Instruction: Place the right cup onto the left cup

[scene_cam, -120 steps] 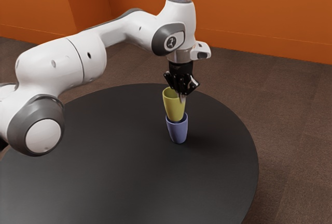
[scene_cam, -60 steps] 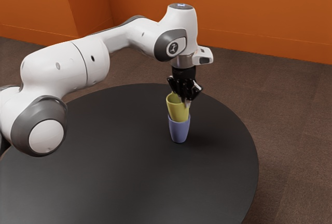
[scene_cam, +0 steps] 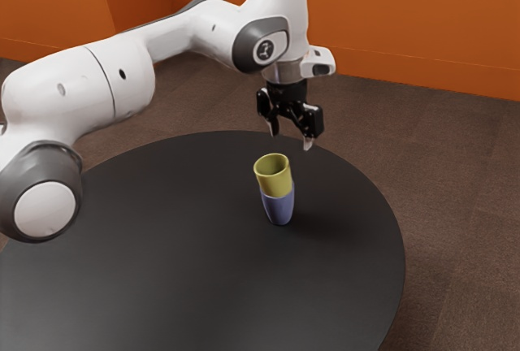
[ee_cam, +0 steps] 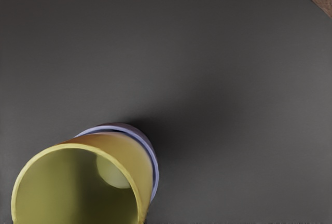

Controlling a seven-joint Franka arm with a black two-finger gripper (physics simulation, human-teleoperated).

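Gripper motion: the gripper (scene_cam: pixel 291 140) had risen from the yellow cup's rim since half a second before; it stood above the cups, apart from both
Jaws: well spread, with an open gap between the two fingers; neither finger touched a cup, and nothing was clamped
Arm: the white arm (scene_cam: pixel 179 34) came in from the exterior view's left; its hand pointed down over the far part of the table
Yellow cup: the yellow cup (scene_cam: pixel 275 182) sat in the mouth of the blue cup (scene_cam: pixel 279 208), its upper part standing out above; its opening faced up, leaning slightly toward the exterior view's left; its rim had shifted a little that way since the earlier frame
Blue cup: it stood on the table beneath the yellow one; in the wrist view its rim curved round one side of the yellow cup, with a dark gap between the two
Cup interior: the wrist view looked into the yellow cup; a pale, rounded patch showed on the inner wall
Table: the round black table (scene_cam: pixel 162 245) carried the stacked cups; they stood in from its edge, nearer the edge on the exterior view's right than the one on its left; a soft shadow lay beside them
Surroundings: an orange wall (scene_cam: pixel 390 10) rose behind the arm; brown floor (scene_cam: pixel 463 205) lay past the table's edge, and a bit of it showed in the wrist view too
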